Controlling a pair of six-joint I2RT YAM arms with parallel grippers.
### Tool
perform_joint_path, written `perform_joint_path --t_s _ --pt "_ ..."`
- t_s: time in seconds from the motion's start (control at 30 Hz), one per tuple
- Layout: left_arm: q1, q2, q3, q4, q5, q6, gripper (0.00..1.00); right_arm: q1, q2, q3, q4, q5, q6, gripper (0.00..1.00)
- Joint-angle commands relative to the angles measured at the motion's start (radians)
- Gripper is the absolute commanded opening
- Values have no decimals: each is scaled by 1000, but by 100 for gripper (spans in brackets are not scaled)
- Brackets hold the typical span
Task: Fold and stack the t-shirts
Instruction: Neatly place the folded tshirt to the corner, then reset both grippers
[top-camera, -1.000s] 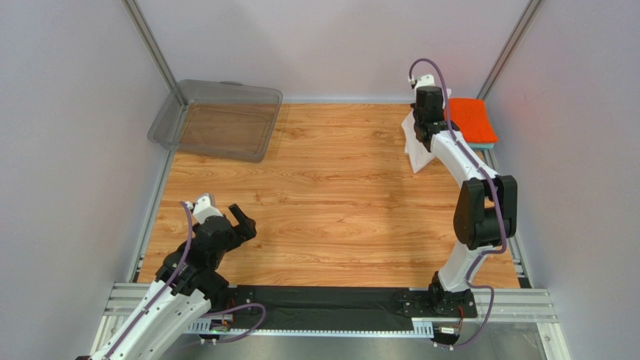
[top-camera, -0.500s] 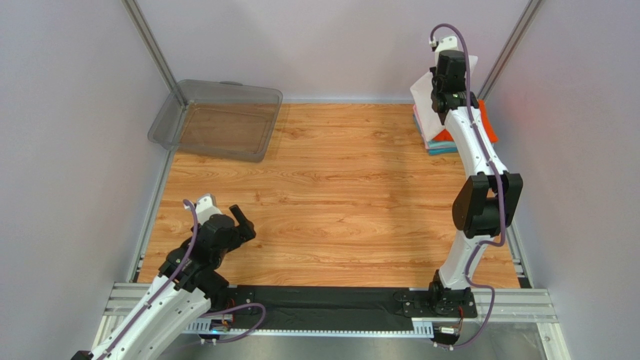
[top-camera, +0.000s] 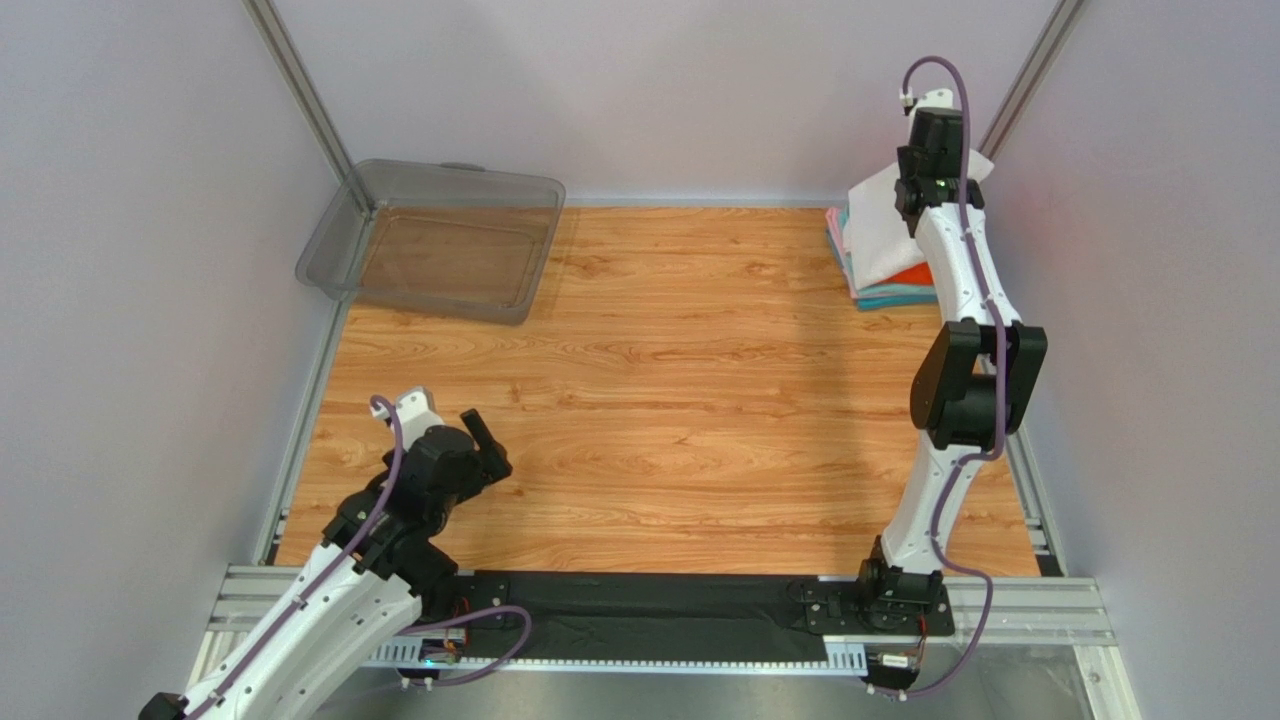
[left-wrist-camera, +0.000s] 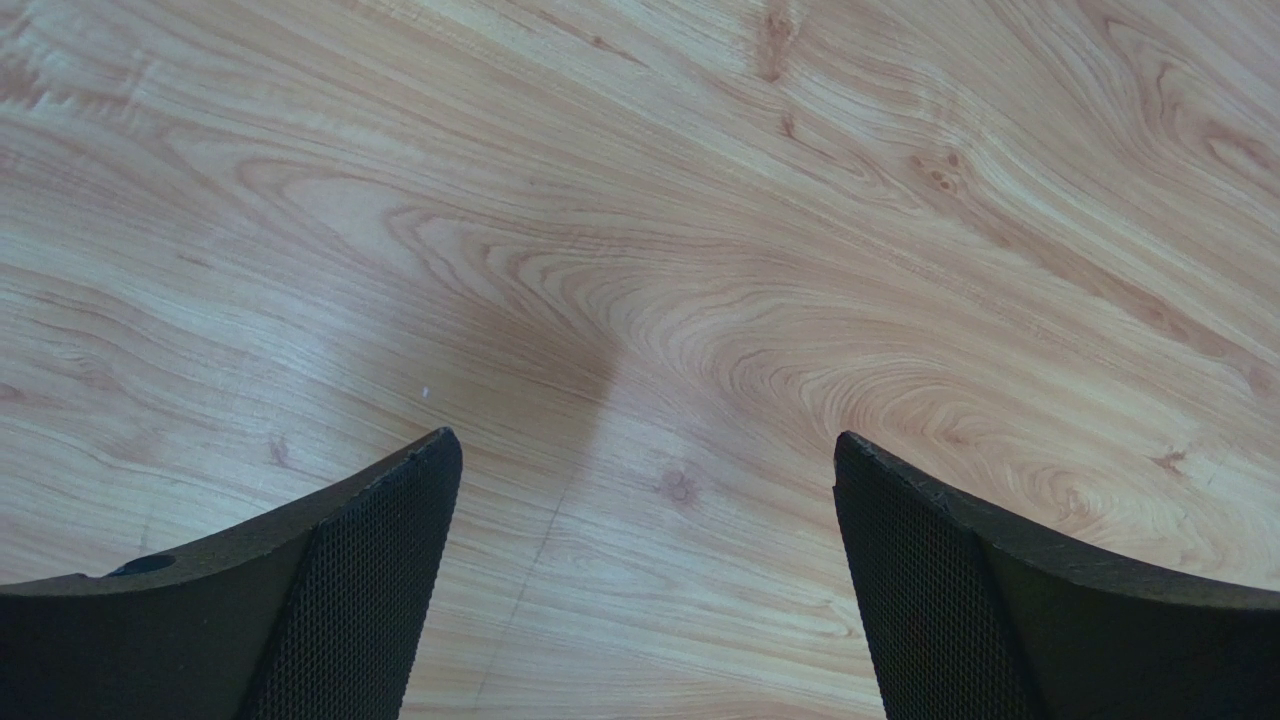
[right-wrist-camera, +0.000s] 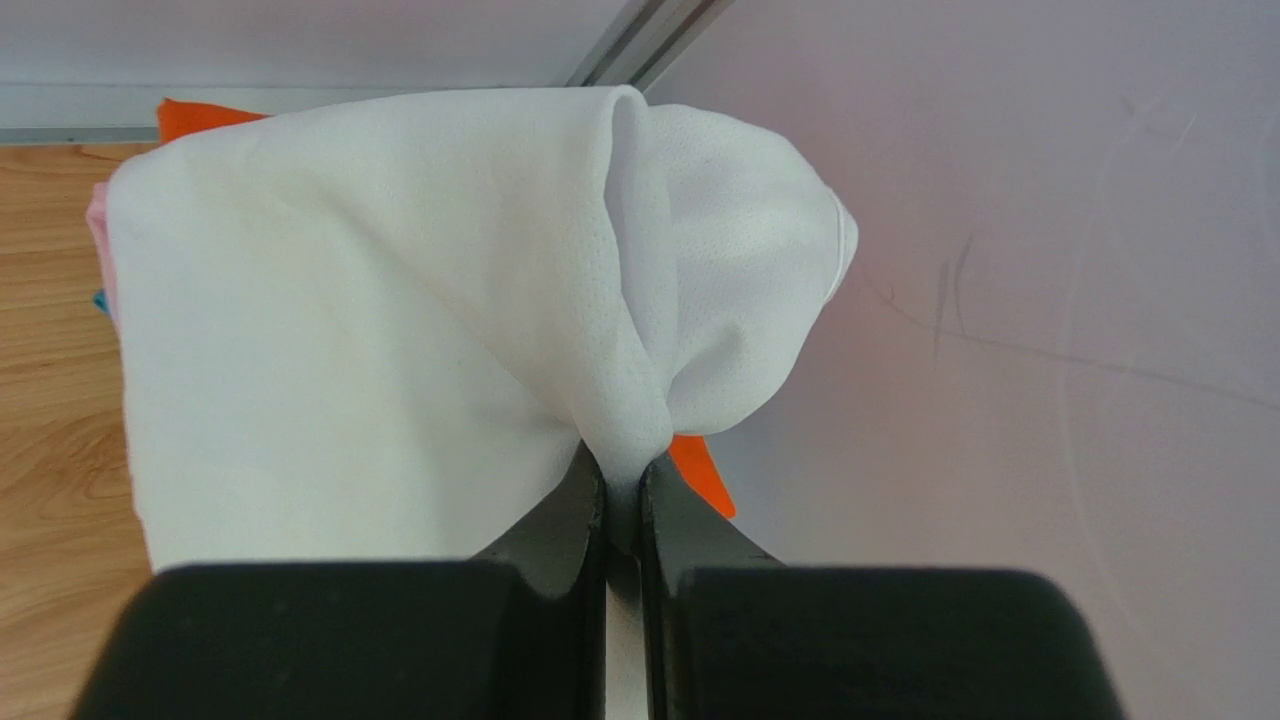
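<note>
My right gripper (top-camera: 935, 192) (right-wrist-camera: 624, 468) is shut on a pinched fold of the white t-shirt (top-camera: 887, 228) (right-wrist-camera: 376, 300). The shirt hangs from it over the stack of folded shirts in the far right corner, close to the wall. Below the white cloth show the stack's pink edge (top-camera: 837, 240) and teal edge (top-camera: 897, 300). In the right wrist view the orange shirt (right-wrist-camera: 699, 477) peeks out under the white one. My left gripper (top-camera: 475, 438) (left-wrist-camera: 643, 438) is open low over bare wood at the near left, with nothing between its fingers.
A clear grey plastic bin (top-camera: 323, 255) sits at the far left corner, with nothing visible inside. Metal frame posts and grey walls close in the table's back and sides. The right wall (right-wrist-camera: 1052, 300) is very near the right gripper.
My right gripper carried the white t-shirt a little higher from the air just left of the stack, back and to the right, until it hangs over the stack. The left arm barely moved.
</note>
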Motion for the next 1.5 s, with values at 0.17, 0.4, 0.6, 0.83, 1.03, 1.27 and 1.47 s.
perform_joint_path --t_s 0.17,0.4,0.6,0.83,1.03,1.27,1.47 --pt "-3 47 45 -25 -37 -19 100 -60 97 119 -1 -50 40 0" --pt "-3 80 57 -36 -54 -25 100 -111 198 208 -15 -79 90 0" --pt "-3 87 74 -44 -60 -20 100 -147 249 220 -14 -83 145 24" --pt "-3 78 103 -56 -51 -5 100 -152 211 203 -23 -74 178 100" --pt "-3 55 147 -62 -25 27 100 -152 38 165 -104 -166 334 100" --pt "-3 -17 203 -67 -3 53 100 -152 -313 -118 -110 -345 579 100" --pt "-3 -39 253 -71 31 79 100 -152 -617 -457 -34 -511 714 100"
